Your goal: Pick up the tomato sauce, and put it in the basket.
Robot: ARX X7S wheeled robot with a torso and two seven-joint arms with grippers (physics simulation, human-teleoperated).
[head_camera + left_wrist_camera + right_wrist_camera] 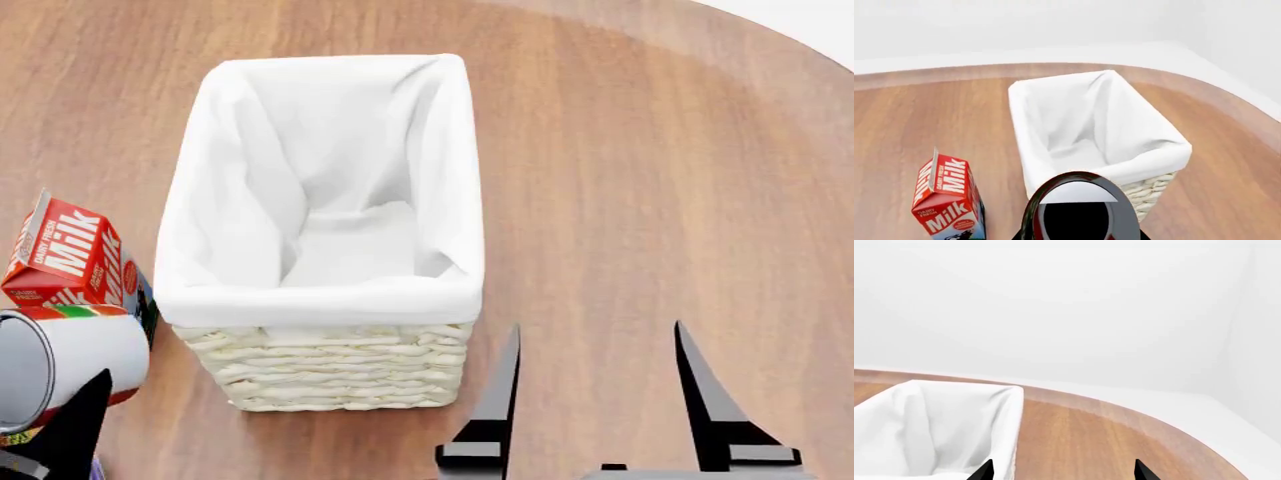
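The tomato sauce can (60,365), with a silver end and a red and green label, is held on its side in my left gripper (54,410) at the lower left, just left of the basket's near corner. One black finger (78,425) shows under it. In the left wrist view the can (1077,207) fills the bottom centre and hides the jaws. The cream wicker basket (320,300) with a white liner stands in the middle and holds nothing; it also shows in the left wrist view (1147,160). My right gripper (598,345) is open and empty, right of the basket's near end.
A red milk carton (74,255) stands left of the basket, close behind the held can; it also shows in the left wrist view (947,200). The round wooden table's edge (1227,90) curves behind the basket. The right wrist view shows the basket's rim (1011,405) and bare wood.
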